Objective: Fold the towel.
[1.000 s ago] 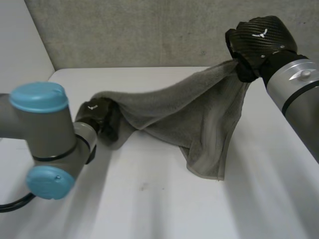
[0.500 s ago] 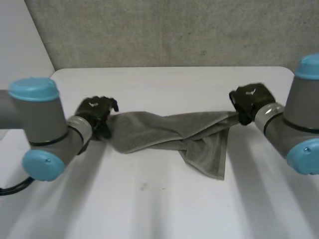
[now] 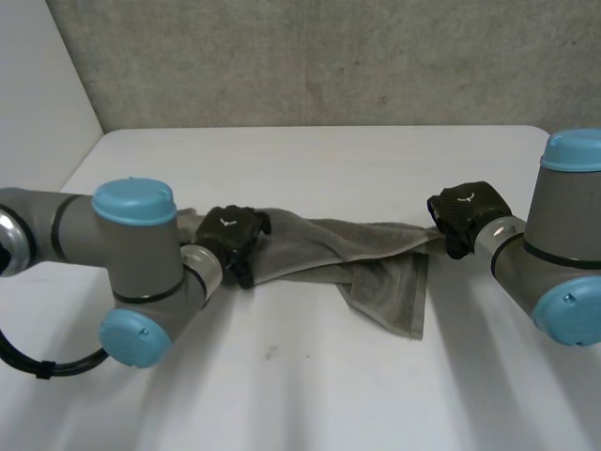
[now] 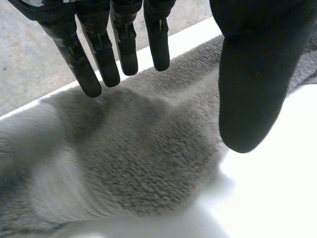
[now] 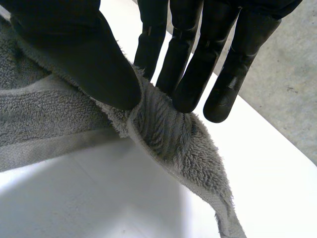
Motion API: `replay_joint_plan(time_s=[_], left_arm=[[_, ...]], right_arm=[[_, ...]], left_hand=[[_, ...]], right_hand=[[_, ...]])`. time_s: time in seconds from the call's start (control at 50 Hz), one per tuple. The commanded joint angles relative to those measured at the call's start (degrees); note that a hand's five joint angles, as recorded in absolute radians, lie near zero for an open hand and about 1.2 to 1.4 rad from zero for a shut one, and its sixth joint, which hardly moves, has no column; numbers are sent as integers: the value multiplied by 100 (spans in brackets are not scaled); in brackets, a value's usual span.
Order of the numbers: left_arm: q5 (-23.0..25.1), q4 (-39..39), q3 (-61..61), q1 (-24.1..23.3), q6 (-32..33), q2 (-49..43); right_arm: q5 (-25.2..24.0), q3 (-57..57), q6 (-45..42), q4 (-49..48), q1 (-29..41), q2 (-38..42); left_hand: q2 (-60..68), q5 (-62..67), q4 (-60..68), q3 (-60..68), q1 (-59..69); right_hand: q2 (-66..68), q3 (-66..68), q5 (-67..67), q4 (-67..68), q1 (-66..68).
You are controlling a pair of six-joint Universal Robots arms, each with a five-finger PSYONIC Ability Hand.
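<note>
1. The towel [image 3: 380, 272] lies on the tabletop [image 3: 310, 385] as a rumpled, twisted band running between the two hands. One flap spills toward the near side.
2. The left hand [image 3: 230, 235] sits over the towel's left end. Its fingers [image 4: 126, 44] are straight and the thumb is apart, so it grips nothing.
3. The right hand [image 3: 467, 211] pinches the towel's right end between thumb [image 5: 94, 64] and fingers.
4. By my judgement the task is barely begun: no clean fold shows, and spreading the towel and matching its edges remain.
5. Bare tabletop lies in front of and behind the towel, giving room to spread it. The far edge is well apart from the cloth.
</note>
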Motion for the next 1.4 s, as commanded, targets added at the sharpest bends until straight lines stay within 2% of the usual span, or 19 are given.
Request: replay_joint_plan(time_s=[0.02,0.22,0.42,0.62,0.74,0.82,0.86,0.88,0.92,0.94,1.0,1.02,1.04,1.08,1.1,1.16,1.22,1.3,1.4], left_arm=[[-7,185,46,-42,22,-357],[-7,370,107,-42,347,-560],[-16,845,72,-33,391,-560],[-15,871,28,-16,409,-490],[-24,810,-113,28,418,-32],[37,766,-419,90,409,729],[72,591,-604,186,409,1475],[72,590,-605,187,409,1479],[229,232,-719,335,400,2293],[231,230,-719,336,400,2297],[1010,-689,-675,564,391,3112],[1013,-693,-675,565,391,3114],[1344,-1102,-640,713,391,3297],[1347,-1106,-640,714,391,3299],[1721,-1593,-605,992,383,3403],[2233,-2606,-578,1591,418,3343],[2313,-2942,-570,1707,453,3020],[2296,-3075,-561,1751,673,2534],[2287,-3066,-342,1751,1313,1570]], right_arm=[[5,42,-12,-36,7,56],[14,51,-12,-45,7,65],[14,60,-21,-53,7,100],[14,51,-21,-71,7,91],[5,-81,-74,8,-2,-181],[5,-195,-450,96,-81,-803],[23,-326,-731,244,-90,-1242],[23,-327,-733,245,-90,-1245],[23,-563,-934,534,-64,-1629],[23,-564,-935,535,-64,-1631],[-12,-976,-1119,1201,-37,-2070],[-12,-978,-1120,1203,-37,-2071],[-73,-1108,-1189,1438,-29,-2175],[-179,-1197,-1269,1704,-20,-2220],[-301,-1249,-1382,1991,-46,-2229],[-601,-1250,-1672,2591,-81,-2098],[-592,-1232,-1822,2688,-20,-1765],[-583,-1206,-1946,2706,-11,-1368],[-531,-1241,-1972,2680,129,-491]], left_hand=[[702,694,696,700,711],[956,948,950,954,965],[3811,3803,3806,3810,3821],[4924,4916,4918,4922,4933],[4959,4951,4954,4957,4969],[4959,4951,4954,4957,4969],[4993,4985,4987,4991,5002],[4993,4985,4987,4991,5002],[5026,5018,5021,5024,5036],[5026,5018,5021,5025,5036],[5026,5018,5021,5025,5036],[5026,5018,5021,5025,5036],[4960,4952,4954,4958,4969],[4959,4951,4954,4957,4969],[4959,4951,4954,4957,4969],[4858,4850,4853,4857,4868],[4741,4733,4736,4739,4751],[4656,4648,4651,4655,4666],[4471,4463,4466,4470,4481]], right_hand=[[1302,1195,1454,1163,2569],[1302,1195,1454,1163,2569],[1302,1195,1454,1163,2569],[1302,1195,1454,1163,2569],[1302,1195,1454,1163,2569],[1302,1195,1454,1163,2569],[1302,1195,1454,1163,2569],[1302,1195,1454,1163,2569],[1302,1195,1454,1163,2569],[1302,1195,1454,1163,2569],[1302,1195,1454,1163,2569],[1302,1195,1454,1163,2569],[1302,1195,1454,1163,2569],[1302,1195,1454,1163,2569],[1302,1195,1454,1163,2569],[1302,1195,1454,1163,2569],[1302,1195,1454,1163,2569],[1302,1195,1454,1163,2569],[1302,1195,1454,1163,2569]])
